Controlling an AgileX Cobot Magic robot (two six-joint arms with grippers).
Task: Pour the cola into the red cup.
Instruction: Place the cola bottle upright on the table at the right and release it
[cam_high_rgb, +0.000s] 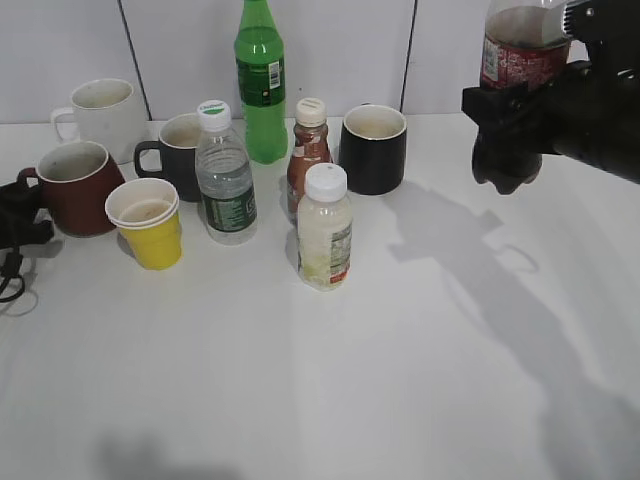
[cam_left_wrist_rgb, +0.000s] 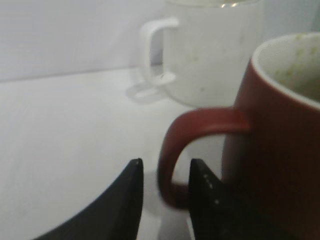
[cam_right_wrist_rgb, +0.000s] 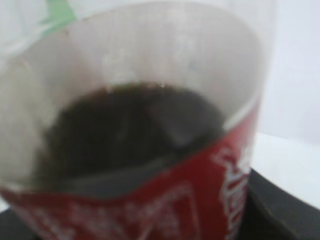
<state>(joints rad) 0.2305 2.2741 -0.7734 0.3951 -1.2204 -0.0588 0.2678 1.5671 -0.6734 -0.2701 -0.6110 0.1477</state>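
Observation:
The cola bottle (cam_high_rgb: 510, 60), clear with dark liquid and a red label, hangs upright in the air at the far right, its top cut off by the frame. My right gripper (cam_high_rgb: 492, 106) is shut on its lower body. It fills the right wrist view (cam_right_wrist_rgb: 150, 130). The red cup (cam_high_rgb: 75, 190) stands at the far left of the table, its handle pointing left. My left gripper (cam_high_rgb: 22, 212) is at that handle. In the left wrist view the open fingers (cam_left_wrist_rgb: 164, 192) straddle the handle of the red cup (cam_left_wrist_rgb: 270, 150), with a gap beside the left finger.
Between the two grippers stand a white mug (cam_high_rgb: 100, 115), yellow paper cup (cam_high_rgb: 150, 225), black mug (cam_high_rgb: 175, 150), water bottle (cam_high_rgb: 225, 175), green bottle (cam_high_rgb: 260, 80), small brown bottle (cam_high_rgb: 308, 150), white bottle (cam_high_rgb: 325, 230) and a second black mug (cam_high_rgb: 373, 148).

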